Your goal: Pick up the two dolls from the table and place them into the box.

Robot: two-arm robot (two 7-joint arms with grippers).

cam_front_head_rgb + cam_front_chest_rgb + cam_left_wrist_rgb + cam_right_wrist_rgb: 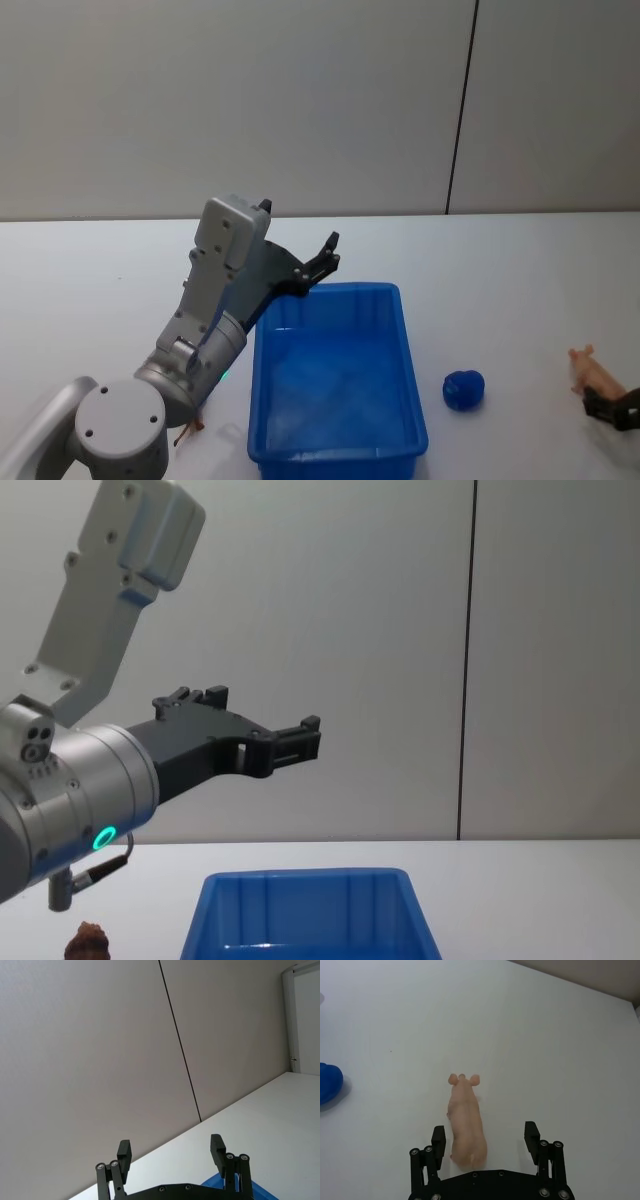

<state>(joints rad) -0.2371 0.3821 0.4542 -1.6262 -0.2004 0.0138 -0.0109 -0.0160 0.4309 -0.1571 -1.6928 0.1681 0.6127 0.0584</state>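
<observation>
- Two figures lie on the counter [520,280] and the box [410,385] is empty, so I judge this the first pick.
- Pink doll [466,1125], lower right of head view, sits between my right claw's [484,1131] spread fingers, ungripped.
- Brown doll [190,428] waits lower left.
- Left claw [325,255] hangs open above the box.
- Next: lower, close.

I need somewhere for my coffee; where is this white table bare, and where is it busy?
Bare: the wide white tabletop behind the bright blue plastic bin, up to the wall. Crowded: right front, where the open right gripper straddles the pale pink doll near a small blue lump; left, the raised left gripper and dark brown doll.
</observation>
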